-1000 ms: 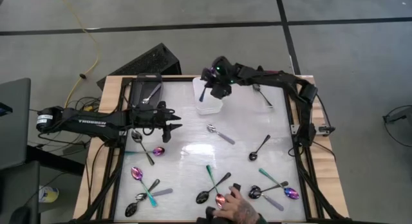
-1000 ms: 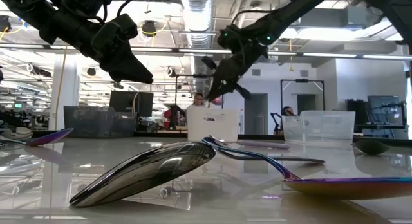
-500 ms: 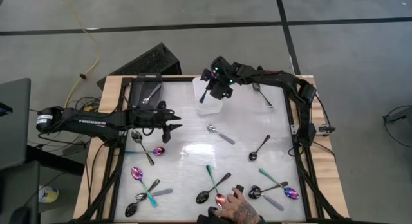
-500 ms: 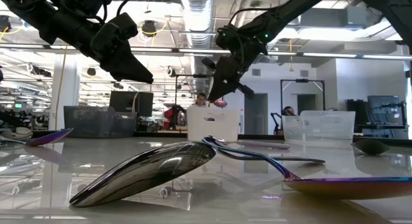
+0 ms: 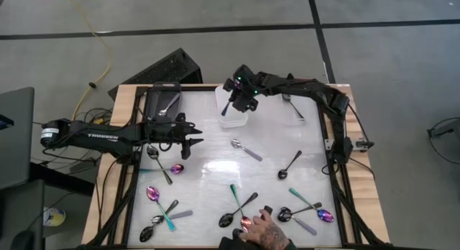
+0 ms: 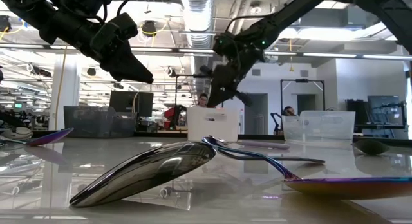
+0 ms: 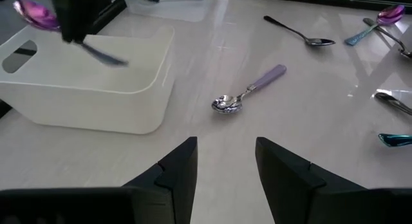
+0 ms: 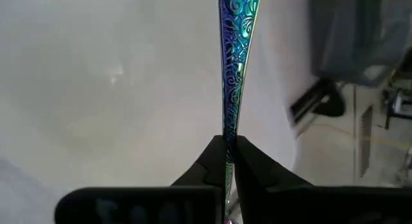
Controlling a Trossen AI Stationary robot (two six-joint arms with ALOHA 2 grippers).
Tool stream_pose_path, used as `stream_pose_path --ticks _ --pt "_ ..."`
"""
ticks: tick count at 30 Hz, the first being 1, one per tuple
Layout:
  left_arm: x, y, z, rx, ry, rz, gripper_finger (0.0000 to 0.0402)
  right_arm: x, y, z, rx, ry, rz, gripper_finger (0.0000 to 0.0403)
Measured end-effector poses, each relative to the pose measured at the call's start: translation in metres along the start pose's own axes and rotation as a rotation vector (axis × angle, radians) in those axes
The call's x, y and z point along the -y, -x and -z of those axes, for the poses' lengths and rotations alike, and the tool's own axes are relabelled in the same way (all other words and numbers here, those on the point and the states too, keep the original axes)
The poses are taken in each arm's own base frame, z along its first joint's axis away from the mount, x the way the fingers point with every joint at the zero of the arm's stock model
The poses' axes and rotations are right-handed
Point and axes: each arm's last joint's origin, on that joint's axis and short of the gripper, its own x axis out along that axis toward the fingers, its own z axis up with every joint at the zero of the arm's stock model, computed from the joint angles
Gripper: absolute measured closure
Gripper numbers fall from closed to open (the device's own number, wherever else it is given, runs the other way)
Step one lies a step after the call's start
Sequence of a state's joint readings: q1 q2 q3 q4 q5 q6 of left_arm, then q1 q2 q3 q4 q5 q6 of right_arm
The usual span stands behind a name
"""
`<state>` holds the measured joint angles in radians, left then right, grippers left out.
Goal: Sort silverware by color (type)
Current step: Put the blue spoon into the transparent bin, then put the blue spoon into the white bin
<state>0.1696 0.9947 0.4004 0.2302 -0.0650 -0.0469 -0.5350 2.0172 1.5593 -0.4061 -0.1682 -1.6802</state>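
My right gripper point(image 5: 238, 100) is at the far middle of the table, above the white bin point(image 5: 233, 115), shut on an iridescent spoon with a purple bowl point(image 7: 35, 15) and a teal patterned handle point(image 8: 230, 69). My left gripper point(image 5: 195, 142) hovers open over the table's left side, touching nothing. A silver spoon with a lavender handle point(image 7: 248, 92) lies flat on the table ahead of it. Other spoons lie flat: a black one point(image 5: 290, 165), a purple one point(image 5: 176, 168), and clusters along the near edge point(image 5: 162, 215) point(image 5: 237, 207) point(image 5: 305, 213). My right gripper pinches the spoon between its two fingers on the handle point(image 8: 228, 130), near the bowl end. The long handle runs out past the fingertips. The spoon is lifted clear and tilted: the bowl sticks out on one side and the handle's free end point(image 7: 112, 58) slants over the open white bin.
A black bin point(image 5: 164, 103) at the far left holds a silver spoon. A clear bin point(image 6: 322, 126) at the far right holds a spoon point(image 5: 293, 106). A person's hand point(image 5: 264, 232) rests at the near edge among the spoons. The table's middle has a spoon on it.
My right gripper, holding the spoon, has shifted a little toward the table's left over the white bin and turned slightly.
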Motion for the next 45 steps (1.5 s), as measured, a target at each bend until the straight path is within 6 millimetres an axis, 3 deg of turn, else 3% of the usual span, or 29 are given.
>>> stream_pose_path --ticks 17,20,25,30,33,36,45 --pt "0.000 0.000 0.000 0.000 -0.001 0.002 0.0260 0.001 0.003 -0.002 -0.024 -0.030 0.002 0.0271" --pt "0.000 0.000 0.000 0.000 -0.001 0.002 0.0260 0.006 0.021 -0.008 -0.046 -0.065 0.010 0.0258" --pt "0.000 0.000 0.000 -0.001 -0.038 0.005 0.0260 0.017 0.073 -0.030 -0.022 -0.234 0.033 0.0254" --pt "0.000 0.000 0.000 -0.001 -0.057 0.010 0.0260 0.016 0.130 -0.062 0.026 -0.747 0.010 0.0263" --pt "0.000 0.000 0.000 -0.001 -0.046 0.016 0.0260 0.007 0.156 -0.080 0.023 -1.047 -0.062 0.0266" --pt "0.001 0.000 -0.005 -0.006 -0.007 0.018 0.0260 -0.008 0.177 -0.097 -0.007 -1.211 -0.207 0.0266" --pt "0.007 0.006 -0.020 -0.211 0.115 0.153 0.0260 -0.071 0.198 -0.160 0.010 -1.313 -0.382 0.0266"
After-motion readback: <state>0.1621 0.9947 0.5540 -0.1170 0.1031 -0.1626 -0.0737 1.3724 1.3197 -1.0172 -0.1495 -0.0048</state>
